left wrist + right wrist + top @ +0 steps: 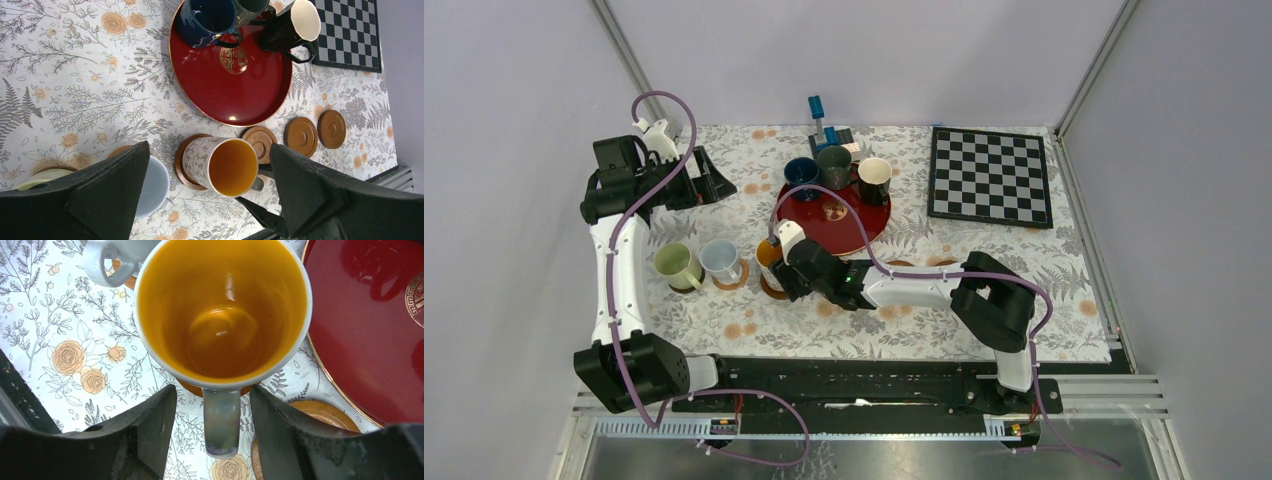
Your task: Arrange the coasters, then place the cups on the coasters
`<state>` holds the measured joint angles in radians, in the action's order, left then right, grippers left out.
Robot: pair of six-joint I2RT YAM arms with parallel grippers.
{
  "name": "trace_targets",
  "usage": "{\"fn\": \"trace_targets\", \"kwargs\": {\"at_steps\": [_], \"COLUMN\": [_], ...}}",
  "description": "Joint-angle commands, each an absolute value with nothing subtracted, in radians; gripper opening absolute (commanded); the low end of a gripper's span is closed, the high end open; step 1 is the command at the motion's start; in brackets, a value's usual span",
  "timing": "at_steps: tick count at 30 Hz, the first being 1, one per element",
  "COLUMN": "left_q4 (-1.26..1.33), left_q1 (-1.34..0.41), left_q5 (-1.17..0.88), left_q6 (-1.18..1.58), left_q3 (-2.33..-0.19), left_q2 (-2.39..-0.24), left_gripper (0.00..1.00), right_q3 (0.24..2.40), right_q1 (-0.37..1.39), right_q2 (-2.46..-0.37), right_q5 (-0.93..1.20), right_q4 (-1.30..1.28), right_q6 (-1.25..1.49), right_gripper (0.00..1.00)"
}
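Observation:
The white patterned cup [222, 310], orange inside, stands on a brown coaster [182, 165]. Its handle [220, 425] lies between the fingers of my right gripper [212, 390], which is open with a gap on each side. To its left a light blue cup [721, 258] and a pale green cup [674, 265] each sit on a coaster. Three bare coasters [260, 141] [301, 136] [331, 128] lie in a row to the right. Dark blue [207, 20], grey-green [832, 165] and black [292, 25] cups stand on the red tray [230, 85]. My left gripper [714, 185] hangs open at the back left, holding nothing.
A checkerboard [990, 176] lies at the back right of the flowered tablecloth. A small blue and dark object [817, 115] stands behind the tray. My right arm [924, 285] stretches across the front, over part of the coaster row.

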<state>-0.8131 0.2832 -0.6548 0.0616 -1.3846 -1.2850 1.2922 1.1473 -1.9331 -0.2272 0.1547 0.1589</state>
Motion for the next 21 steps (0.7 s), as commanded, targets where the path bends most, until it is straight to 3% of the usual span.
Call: {"fn": "trace_targets", "kwargs": {"at_steps": [1,11,21], "left_q4": [-0.773,-0.785,-0.797], "left_q1": [0.291,0.291,0.291], "left_q5": [-0.685,-0.696,-0.72], "left_q6": [0.069,0.07,0.07], "left_q3": [-1.387,-1.404,-1.449], "left_q2": [-1.286,-1.3,-1.321], "left_gripper": [0.99,0.99,0.99], "right_q3": [1.333,1.365,1.392], "right_q1": [1.157,1.156,1.03], "right_q2": [-1.89,-1.821,-1.707], "right_q5": [-0.205,-0.126,0.056], "right_q4": [0.173,0.084,-0.019], "right_q6": [0.18,0.168,0.111], "right_gripper": [0.64,0.9,1.0]}}
